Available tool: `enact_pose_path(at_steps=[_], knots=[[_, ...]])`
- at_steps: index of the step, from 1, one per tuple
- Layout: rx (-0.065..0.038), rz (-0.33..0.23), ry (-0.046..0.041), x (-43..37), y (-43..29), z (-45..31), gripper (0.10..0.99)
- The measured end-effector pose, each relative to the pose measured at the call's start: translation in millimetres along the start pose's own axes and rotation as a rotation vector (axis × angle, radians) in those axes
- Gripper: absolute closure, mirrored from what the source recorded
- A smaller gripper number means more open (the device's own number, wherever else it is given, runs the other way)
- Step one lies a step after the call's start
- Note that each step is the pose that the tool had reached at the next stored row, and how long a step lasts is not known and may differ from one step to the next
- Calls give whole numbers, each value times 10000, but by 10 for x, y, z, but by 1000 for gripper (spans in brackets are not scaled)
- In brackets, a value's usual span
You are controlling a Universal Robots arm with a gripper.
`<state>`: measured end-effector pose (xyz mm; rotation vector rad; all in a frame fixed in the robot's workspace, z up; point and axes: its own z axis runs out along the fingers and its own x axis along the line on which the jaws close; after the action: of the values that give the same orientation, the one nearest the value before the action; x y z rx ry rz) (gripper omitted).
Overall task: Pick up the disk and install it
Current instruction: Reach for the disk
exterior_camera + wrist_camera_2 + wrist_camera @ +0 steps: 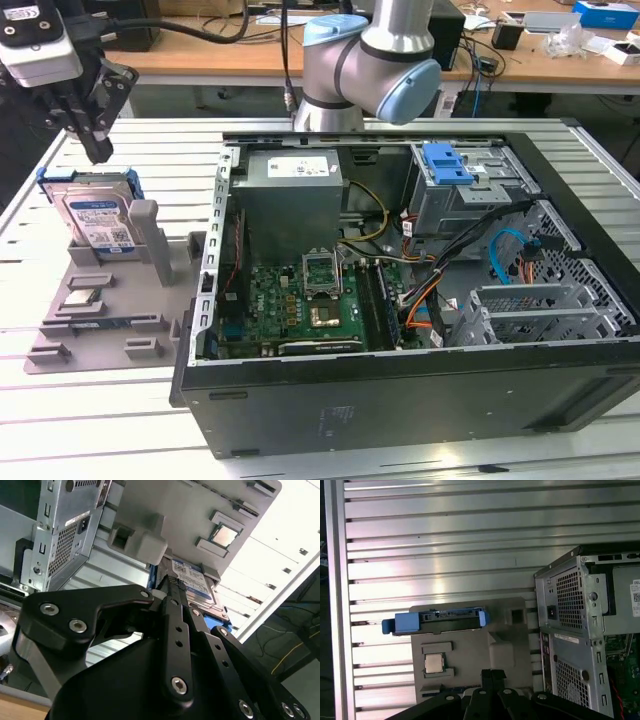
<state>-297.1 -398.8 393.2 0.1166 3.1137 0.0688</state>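
Hovering over the upright disk (pixel 97 218), the hand (pixel 100 152) is hanging empty, fingers (pixel 486 680) pressed together.
Likely stiff, weighty and shock-sensitive — its blue carrier (pixel 390 625) edges are offering the safest grip.

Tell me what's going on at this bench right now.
A single robot arm's black end effector hovers, shut and empty, just above the silver-grey hard disk in its bright blue plastic carrier. The disk stands on edge in a grey plastic holder tray on the slatted metal table, to the exterior view's left of the open black computer case. Nothing has been picked up or installed yet.
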Motion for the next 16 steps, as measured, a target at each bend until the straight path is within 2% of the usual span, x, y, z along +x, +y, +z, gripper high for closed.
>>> enact_pose_path(at_steps=[16], knots=[[0,0,-1,277,-21,-6,980]])
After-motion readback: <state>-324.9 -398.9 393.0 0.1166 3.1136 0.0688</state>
